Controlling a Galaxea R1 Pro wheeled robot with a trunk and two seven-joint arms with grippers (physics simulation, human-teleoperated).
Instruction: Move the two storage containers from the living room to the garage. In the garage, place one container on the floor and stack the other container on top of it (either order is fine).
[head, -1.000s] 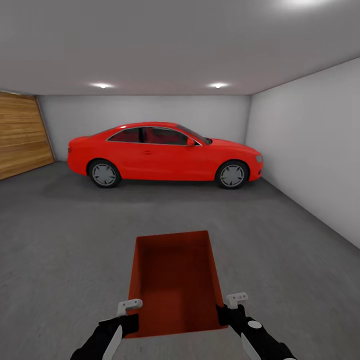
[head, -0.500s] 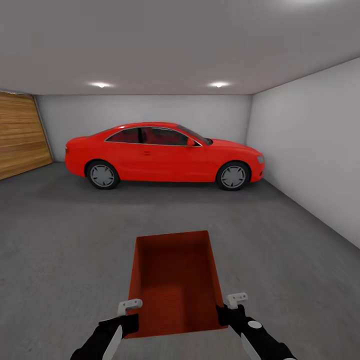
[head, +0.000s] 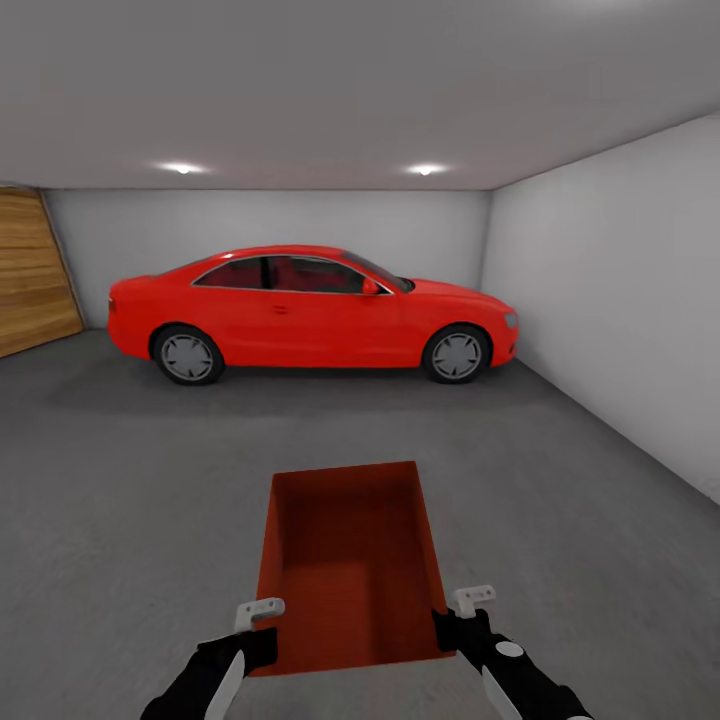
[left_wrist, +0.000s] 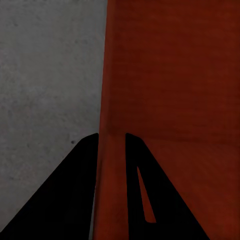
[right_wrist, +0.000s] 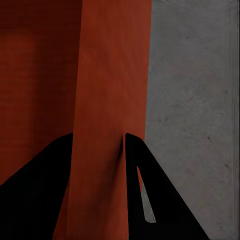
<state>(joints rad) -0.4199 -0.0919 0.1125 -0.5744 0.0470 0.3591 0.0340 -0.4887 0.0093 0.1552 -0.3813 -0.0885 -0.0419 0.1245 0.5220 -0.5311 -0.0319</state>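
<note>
A glossy red two-door coupe car (head: 310, 315) stands side-on against the plain white back wall (head: 270, 225), beneath two round ceiling lights (head: 425, 169); a wood-plank panel (head: 30, 270) fills the far left

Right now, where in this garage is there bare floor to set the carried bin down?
The widest bare patch is the grey floor between the storage container and the red car, running to the white wall on the right. It is tightest along the car. The left claw and right claw each pinch a side wall of the container.
</note>
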